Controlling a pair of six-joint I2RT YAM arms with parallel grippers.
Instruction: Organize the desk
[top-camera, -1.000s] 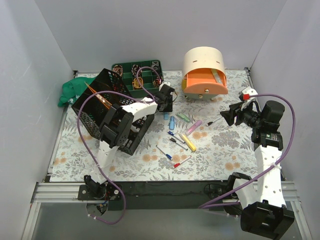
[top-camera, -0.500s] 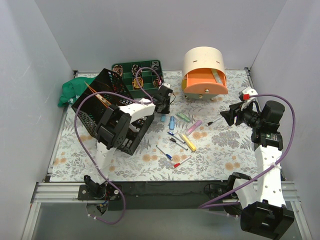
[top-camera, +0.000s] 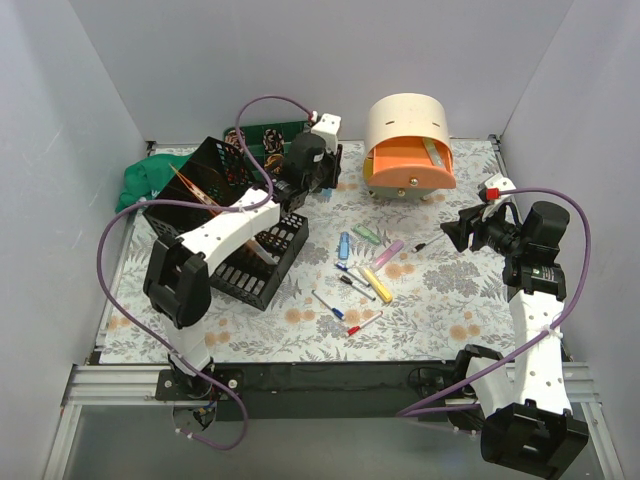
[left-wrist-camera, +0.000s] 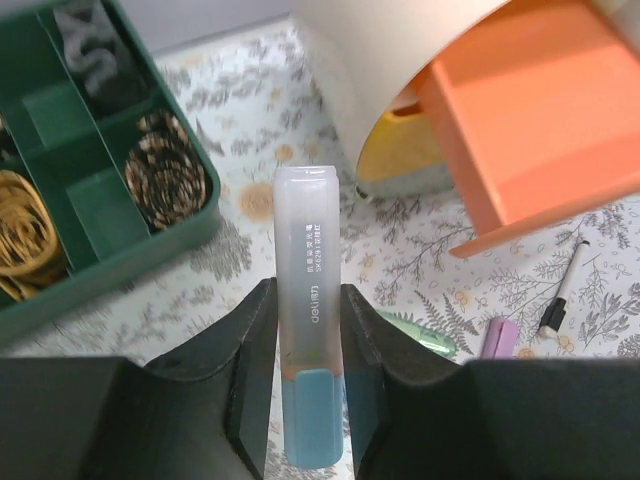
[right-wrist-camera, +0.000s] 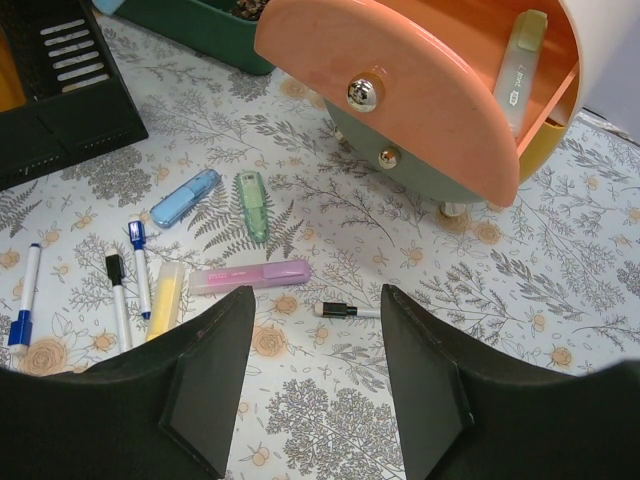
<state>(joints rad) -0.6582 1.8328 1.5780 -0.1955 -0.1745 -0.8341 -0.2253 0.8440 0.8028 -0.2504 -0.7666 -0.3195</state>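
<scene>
Left gripper pinches a highlighter mid-barrel, above the desk near its far edge. We judge it light, stiff, slick; flat sides grip best. The right gripper gapes, holding nothing.

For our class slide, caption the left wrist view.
Left pincer holds a blue highlighter above the desk, beside a green tray.

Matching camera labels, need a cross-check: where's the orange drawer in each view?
Top external: orange drawer at back, right of centre, pulled out of the cream case.
Left wrist: upper right, beyond the blue highlighter clamped in the left pincer.
Right wrist: top centre, a highlighter lying inside.
Shared landmark: black-capped pen just in front of the drawer.
</scene>
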